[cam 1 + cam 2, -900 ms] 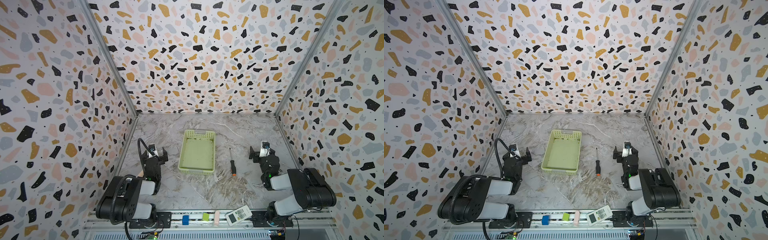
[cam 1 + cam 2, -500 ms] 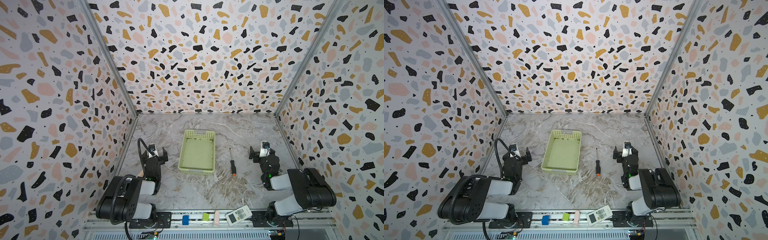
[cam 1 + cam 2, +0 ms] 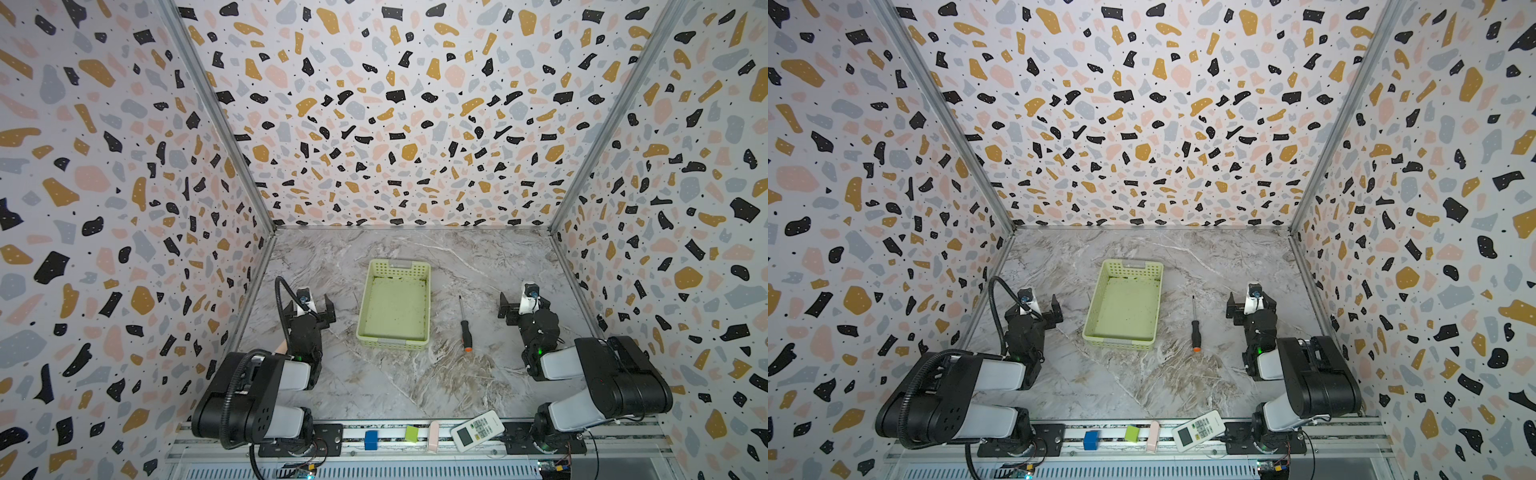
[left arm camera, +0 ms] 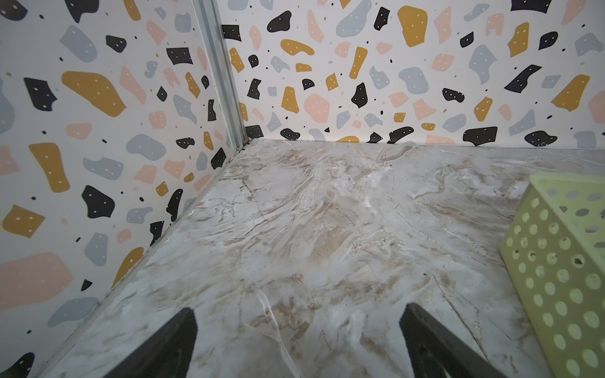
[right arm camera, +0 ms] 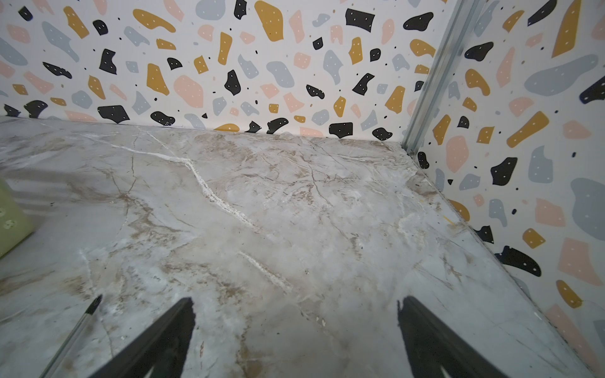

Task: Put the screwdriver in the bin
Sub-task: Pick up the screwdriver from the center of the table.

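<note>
A: Listing by size, largest first: item one, the table (image 3: 415,386), marbled, walled on three sides. Item two, the bin (image 3: 394,343), pale yellow-green, perforated sides, nothing inside, standing mid-table.

B: Arms next?

A: Item three, the left claw (image 3: 313,305), jaws spread wide, nothing between them, resting off the bin's left side. Item four, the right claw (image 3: 521,305), likewise released and holding nothing, over bare table.

B: And the task's piece?

A: Item five, the screwdriver (image 3: 464,328), lying flat on the table just right of the bin, not touching it, between the bin and the right claw. Long axis runs near-to-far, roughly parallel to the bin's long side; orange cap toward the robot, tip away. The right wrist view catches only its shaft (image 5: 77,330), beside the inner finger.

B: Which arm?

A: Right, in my judgement: it is nearer, and the bin stands between the screwdriver and the left claw. The claw would need to shift inward and close across the handle.
</note>
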`<state>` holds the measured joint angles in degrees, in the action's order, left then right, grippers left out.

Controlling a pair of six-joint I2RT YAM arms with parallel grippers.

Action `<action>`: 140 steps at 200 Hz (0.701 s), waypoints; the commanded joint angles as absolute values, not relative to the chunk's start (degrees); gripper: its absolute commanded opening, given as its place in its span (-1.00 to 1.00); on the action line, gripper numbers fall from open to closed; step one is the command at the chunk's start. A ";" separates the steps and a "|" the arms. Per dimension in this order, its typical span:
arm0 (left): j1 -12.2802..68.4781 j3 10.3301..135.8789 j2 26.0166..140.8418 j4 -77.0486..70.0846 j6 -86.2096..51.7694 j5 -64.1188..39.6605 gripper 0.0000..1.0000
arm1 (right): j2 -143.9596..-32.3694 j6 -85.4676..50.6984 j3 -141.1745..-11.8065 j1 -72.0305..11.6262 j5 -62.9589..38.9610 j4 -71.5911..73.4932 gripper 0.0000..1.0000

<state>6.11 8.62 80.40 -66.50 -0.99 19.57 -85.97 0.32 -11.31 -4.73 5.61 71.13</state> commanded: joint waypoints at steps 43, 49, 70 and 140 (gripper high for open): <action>5.80 9.76 80.16 -68.36 -1.38 20.37 0.99 | -85.22 0.43 -11.65 -4.90 5.63 71.89 0.98; 5.80 9.76 80.16 -68.33 -1.37 20.39 0.99 | -85.17 0.53 -11.45 -5.05 5.71 72.05 0.98; 5.80 9.47 79.72 -68.84 -1.47 20.42 0.99 | -84.16 1.20 -9.26 -5.45 4.62 75.46 0.98; 5.89 31.21 56.74 -35.32 -3.91 20.00 0.99 | -61.27 -5.67 -14.56 -4.01 5.54 49.17 0.98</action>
